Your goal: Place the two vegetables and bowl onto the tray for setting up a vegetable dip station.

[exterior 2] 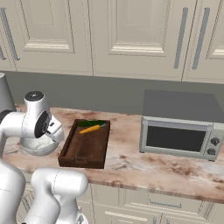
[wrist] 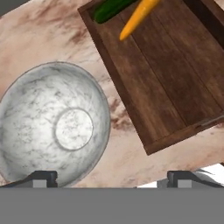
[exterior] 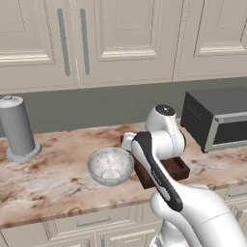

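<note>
Counts: 1 bowl point(wrist: 54, 127), marbled grey-white, on counter. 1 wooden tray point(wrist: 175, 94). 2 veg in tray: 1 orange carrot point(wrist: 139, 17) + 1 dark-green one point(wrist: 109, 8). 1 toaster oven point(exterior 2: 180, 127) w/ 2 knobs showing. 1 grey cylinder on round base point(exterior: 18, 128). 4 long cabinet handles seen in right base view.

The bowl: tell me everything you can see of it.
The bowl is round and deep, whitish-grey with a mottled, marble-like surface and a paler flat circle at its bottom. It stands upright and empty on the counter, close beside the tray's long side but outside it. Nothing grips it: the open gripper hangs above, one fingertip over its rim.
</note>
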### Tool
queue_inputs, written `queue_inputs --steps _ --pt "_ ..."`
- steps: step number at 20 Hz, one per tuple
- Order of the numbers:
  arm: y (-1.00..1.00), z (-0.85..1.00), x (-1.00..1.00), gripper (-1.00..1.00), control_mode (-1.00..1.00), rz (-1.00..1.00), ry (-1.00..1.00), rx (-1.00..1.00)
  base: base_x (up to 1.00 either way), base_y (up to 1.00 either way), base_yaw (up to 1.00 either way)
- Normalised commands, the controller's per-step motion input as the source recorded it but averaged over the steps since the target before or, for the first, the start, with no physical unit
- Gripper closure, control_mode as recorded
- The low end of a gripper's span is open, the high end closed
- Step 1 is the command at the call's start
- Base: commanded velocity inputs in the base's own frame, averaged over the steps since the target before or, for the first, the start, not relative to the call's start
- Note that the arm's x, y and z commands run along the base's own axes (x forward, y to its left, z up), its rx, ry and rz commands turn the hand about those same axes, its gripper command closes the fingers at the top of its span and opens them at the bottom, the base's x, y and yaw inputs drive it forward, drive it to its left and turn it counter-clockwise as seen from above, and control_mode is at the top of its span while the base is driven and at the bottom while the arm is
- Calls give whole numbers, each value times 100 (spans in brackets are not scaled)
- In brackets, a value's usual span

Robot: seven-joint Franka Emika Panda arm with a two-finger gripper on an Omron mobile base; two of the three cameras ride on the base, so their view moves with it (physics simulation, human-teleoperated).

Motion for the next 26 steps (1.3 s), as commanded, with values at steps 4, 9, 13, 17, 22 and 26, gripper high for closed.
queue_inputs --steps 4,9,13,17,22,26 --pt "2 -29 5 -100 -100 2 0 0 0 0 0" --pt "3 -25 7 -100 -100 2 0 0 0 0 0" --pt "7 -21 11 -100 -100 1 0 0 0 0 0" --pt "11 -21 16 -100 -100 0 0 0 0 0 0" --pt "11 -19 16 -100 -100 0 0 0 0 0 0" --pt "9 -20 16 -100 -100 0 0 0 0 0 0"
